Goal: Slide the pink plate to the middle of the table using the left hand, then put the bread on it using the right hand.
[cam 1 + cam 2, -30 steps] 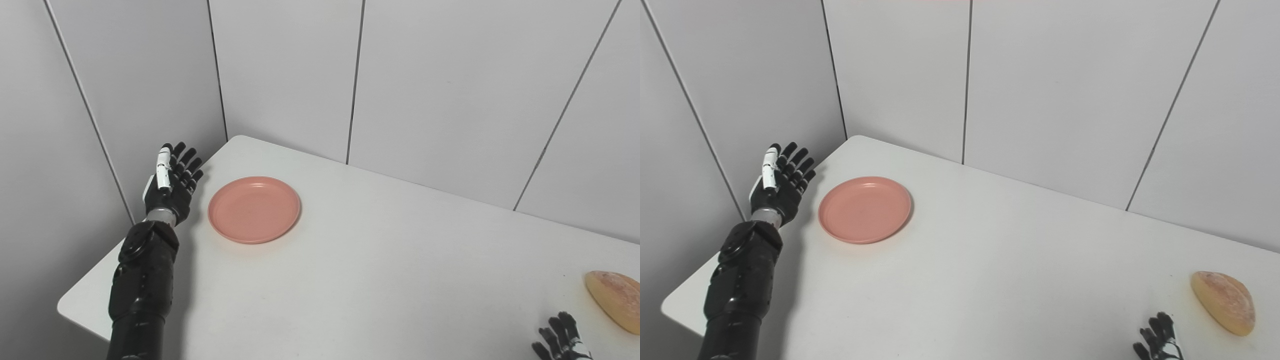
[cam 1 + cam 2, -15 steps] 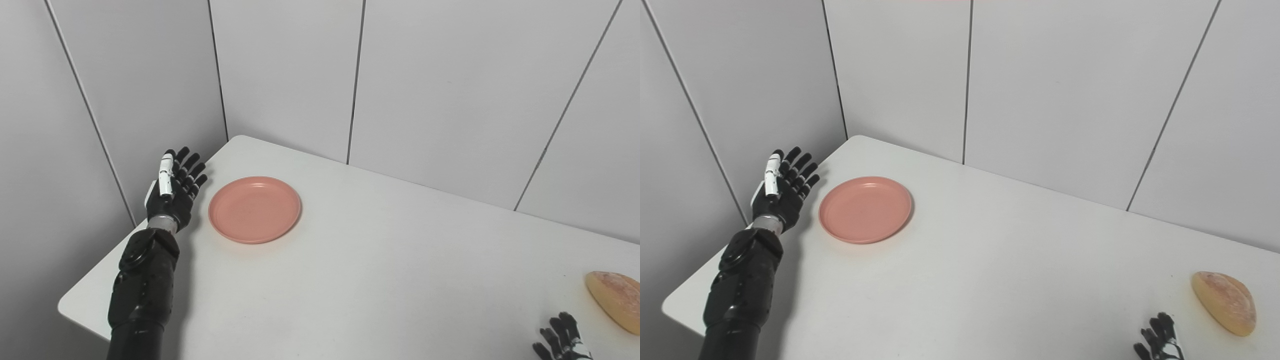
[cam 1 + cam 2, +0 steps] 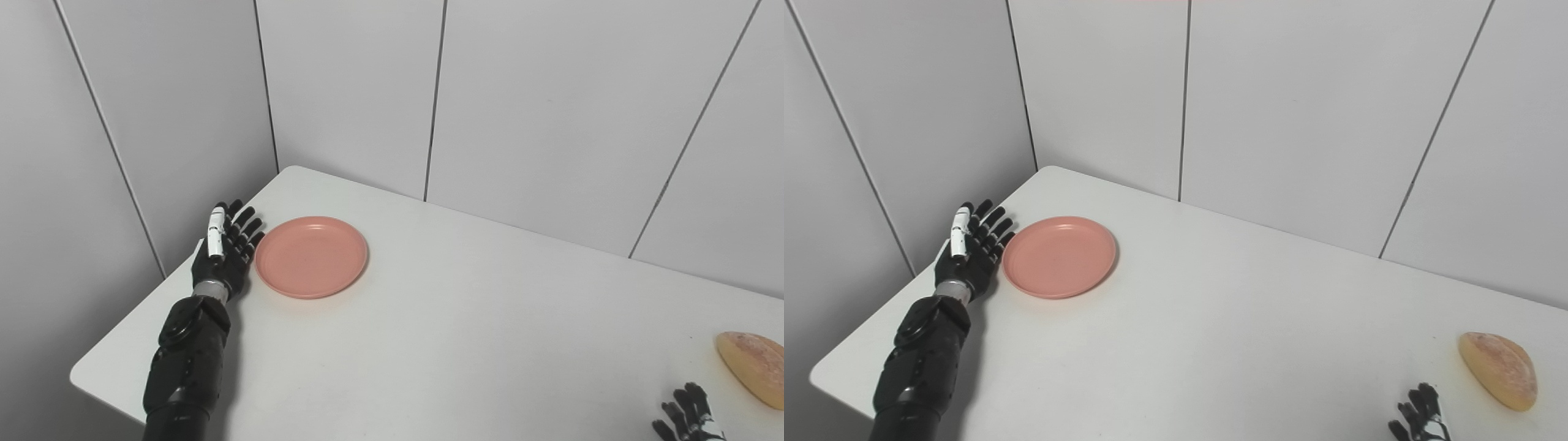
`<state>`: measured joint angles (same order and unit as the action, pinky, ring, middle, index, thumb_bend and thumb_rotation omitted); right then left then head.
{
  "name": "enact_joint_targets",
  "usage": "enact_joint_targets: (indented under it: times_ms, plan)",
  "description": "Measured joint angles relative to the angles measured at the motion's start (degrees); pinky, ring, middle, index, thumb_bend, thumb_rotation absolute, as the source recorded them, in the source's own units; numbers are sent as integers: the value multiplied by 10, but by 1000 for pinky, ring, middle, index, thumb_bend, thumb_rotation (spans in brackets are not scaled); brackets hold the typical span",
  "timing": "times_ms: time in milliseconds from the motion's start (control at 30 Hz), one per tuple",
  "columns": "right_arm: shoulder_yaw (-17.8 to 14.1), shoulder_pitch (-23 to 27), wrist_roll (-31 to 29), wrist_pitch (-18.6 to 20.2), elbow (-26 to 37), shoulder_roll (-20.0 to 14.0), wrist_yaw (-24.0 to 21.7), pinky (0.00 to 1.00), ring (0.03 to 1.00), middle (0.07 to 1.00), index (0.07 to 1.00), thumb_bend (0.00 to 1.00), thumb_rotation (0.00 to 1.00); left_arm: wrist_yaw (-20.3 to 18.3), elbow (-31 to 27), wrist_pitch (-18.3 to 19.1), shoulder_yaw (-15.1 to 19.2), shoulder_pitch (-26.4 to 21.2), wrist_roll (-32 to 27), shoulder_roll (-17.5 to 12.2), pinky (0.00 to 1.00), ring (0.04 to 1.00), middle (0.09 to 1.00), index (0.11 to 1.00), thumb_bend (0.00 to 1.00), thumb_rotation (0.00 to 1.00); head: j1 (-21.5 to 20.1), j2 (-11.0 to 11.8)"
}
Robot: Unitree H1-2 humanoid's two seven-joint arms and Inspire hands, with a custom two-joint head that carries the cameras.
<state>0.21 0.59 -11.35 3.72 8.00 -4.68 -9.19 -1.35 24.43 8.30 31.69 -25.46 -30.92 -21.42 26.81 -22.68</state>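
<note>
Left hand (image 3: 223,254) held flat with fingers spread, just beside the pink plate (image 3: 311,256) at centre left of the desk (image 3: 459,343), bread (image 3: 752,366) seen at lower right, right hand (image 3: 686,419) fingers apart at the bottom edge, nothing held.

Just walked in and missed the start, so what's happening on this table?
A humanoid robot is setting up to push the pink plate. Its left hand, open with fingers spread, sits right at the plate's left rim; contact can't be confirmed. The plate lies near the table's far left corner. The bread lies untouched at the right edge, with the right hand low beside it, barely in view.
</note>
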Motion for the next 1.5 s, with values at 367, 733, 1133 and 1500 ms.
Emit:
enact_joint_targets:
  times_ms: [367,733,1133,1500]
  plan:
    - [-1,0,1,0,0,0,2,1000,1000,1000,1000,239,1000,-4,8,-17,-10,0,0,1,942,924,925,912,308,1000,-1,-1]
    - [-1,0,0,1,0,0,2,1000,1000,1000,1000,236,1000,-2,22,-29,-18,-8,6,3,932,921,931,917,318,1000,-3,1]
    - [-1,0,-1,1,0,1,2,1000,1000,1000,1000,241,1000,-5,25,-29,-46,-14,10,8,926,913,917,915,308,1000,-12,1]
    - [0,0,1,1,1,4,5,1000,1000,1000,1000,243,1000,-35,57,-39,-65,-35,9,16,892,883,883,870,306,1000,-26,-5]
